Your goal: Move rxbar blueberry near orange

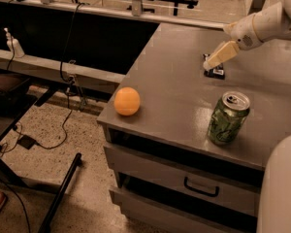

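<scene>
The rxbar blueberry [215, 72], a small dark flat bar with a white patch, lies on the grey table top [174, 81] at the back right. My gripper [216, 58] hangs over the bar's far end, at or just above it, and hides part of it. The orange [127, 101] sits near the table's front left corner, well apart from the bar.
A green soda can [228, 118] stands upright near the table's front edge, between the bar and me. Drawers [199, 186] sit below the table top. A robot body part [281, 193] fills the lower right corner. Cables and a stand lie on the floor at left.
</scene>
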`<state>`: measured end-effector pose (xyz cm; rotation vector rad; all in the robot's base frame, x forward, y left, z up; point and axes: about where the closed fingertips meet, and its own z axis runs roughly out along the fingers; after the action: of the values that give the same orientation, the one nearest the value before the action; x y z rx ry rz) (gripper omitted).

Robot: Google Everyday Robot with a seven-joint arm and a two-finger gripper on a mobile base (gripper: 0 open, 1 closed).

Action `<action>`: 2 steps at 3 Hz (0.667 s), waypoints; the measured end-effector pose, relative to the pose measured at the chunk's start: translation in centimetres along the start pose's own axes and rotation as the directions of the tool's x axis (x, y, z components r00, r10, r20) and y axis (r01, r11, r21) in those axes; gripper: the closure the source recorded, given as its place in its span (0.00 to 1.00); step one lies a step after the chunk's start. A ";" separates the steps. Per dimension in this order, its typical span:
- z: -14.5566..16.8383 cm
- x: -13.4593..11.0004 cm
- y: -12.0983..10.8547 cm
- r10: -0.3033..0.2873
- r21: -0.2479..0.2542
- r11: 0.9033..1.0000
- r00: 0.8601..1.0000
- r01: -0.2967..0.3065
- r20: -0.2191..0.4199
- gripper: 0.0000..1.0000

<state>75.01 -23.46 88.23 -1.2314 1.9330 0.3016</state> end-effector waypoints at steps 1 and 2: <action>-2.2 -2.6 0.5 -0.035 -0.009 0.999 0.997 0.036 0.065 0.00; -1.7 -2.1 0.4 -0.021 -0.012 1.000 0.998 0.022 0.061 0.00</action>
<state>74.23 -22.91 90.81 -1.2366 1.8670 0.3364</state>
